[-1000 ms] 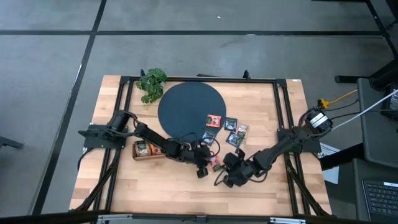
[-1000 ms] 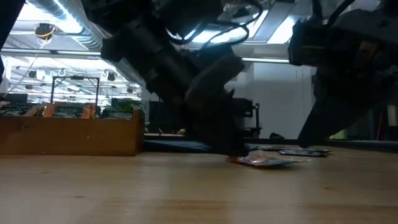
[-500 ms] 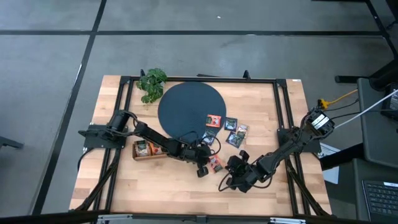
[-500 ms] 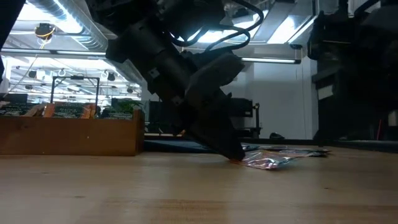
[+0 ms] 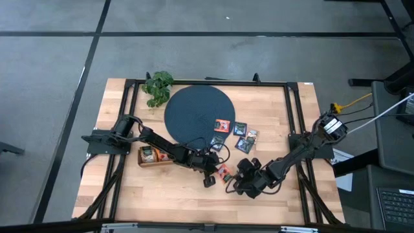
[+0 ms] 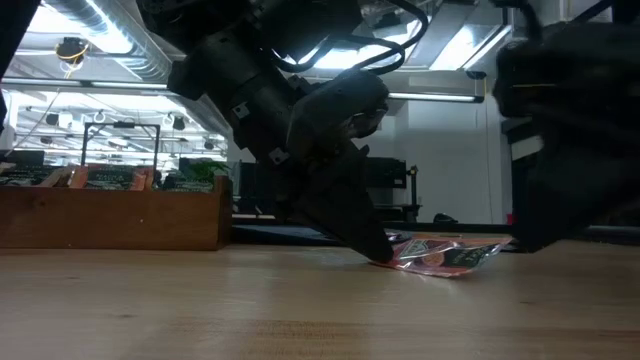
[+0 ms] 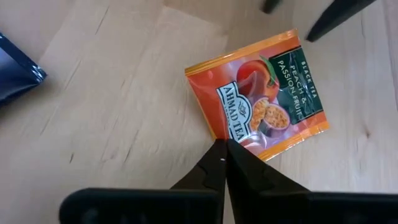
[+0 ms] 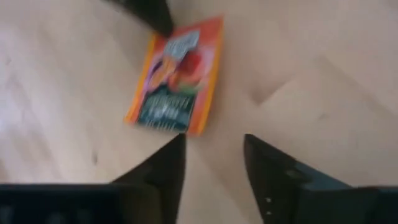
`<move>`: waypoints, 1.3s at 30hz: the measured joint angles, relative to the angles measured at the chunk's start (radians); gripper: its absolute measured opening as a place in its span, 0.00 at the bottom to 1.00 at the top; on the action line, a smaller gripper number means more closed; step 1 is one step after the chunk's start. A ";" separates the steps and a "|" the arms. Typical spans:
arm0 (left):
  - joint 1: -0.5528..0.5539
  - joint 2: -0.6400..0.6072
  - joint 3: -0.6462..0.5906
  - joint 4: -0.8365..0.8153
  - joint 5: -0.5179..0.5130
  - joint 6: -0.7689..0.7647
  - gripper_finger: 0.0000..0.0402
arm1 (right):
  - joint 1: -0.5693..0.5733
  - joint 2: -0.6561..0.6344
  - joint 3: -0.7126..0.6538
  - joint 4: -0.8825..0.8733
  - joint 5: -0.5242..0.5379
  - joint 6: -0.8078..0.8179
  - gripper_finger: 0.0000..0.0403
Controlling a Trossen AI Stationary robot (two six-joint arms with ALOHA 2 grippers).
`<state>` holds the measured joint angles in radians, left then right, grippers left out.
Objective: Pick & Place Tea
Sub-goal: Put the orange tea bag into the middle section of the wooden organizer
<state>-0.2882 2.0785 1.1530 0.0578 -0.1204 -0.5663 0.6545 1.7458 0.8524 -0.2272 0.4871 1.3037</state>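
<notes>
Two grippers flank one orange sachet (image 5: 224,171) from above; the right gripper (image 5: 240,183) has drawn nearer again. Low down, the left gripper (image 6: 375,245) has lifted the sachet's edge off the wooden table (image 6: 200,310). Left wrist: fingers pinched on its corner. Right wrist: fingers apart, empty.

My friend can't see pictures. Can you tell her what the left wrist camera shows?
An orange tea packet lies tilted on the pale wooden table, and the left gripper has pinched its edge with the fingers closed. A dark packet peeks in at one side.
</notes>
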 joint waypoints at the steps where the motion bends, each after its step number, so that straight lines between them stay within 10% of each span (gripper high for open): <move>1: 0.000 0.000 0.000 0.000 0.000 0.000 0.01 | -0.007 0.000 0.000 0.001 0.006 0.002 0.45; 16: -0.003 0.000 -0.004 0.035 -0.033 0.022 0.01 | -0.099 0.043 -0.006 0.161 -0.155 -0.129 0.54; 32: -0.003 0.001 -0.004 0.055 -0.066 0.032 0.03 | -0.102 0.046 -0.008 0.187 -0.124 -0.240 0.04; 39: -0.008 -0.026 -0.007 0.041 -0.060 0.103 0.03 | -0.102 0.046 -0.007 0.204 -0.122 -0.274 0.01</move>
<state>-0.2967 2.0520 1.1461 0.0990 -0.1805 -0.4631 0.5522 1.7916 0.8457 -0.0233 0.3647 1.0301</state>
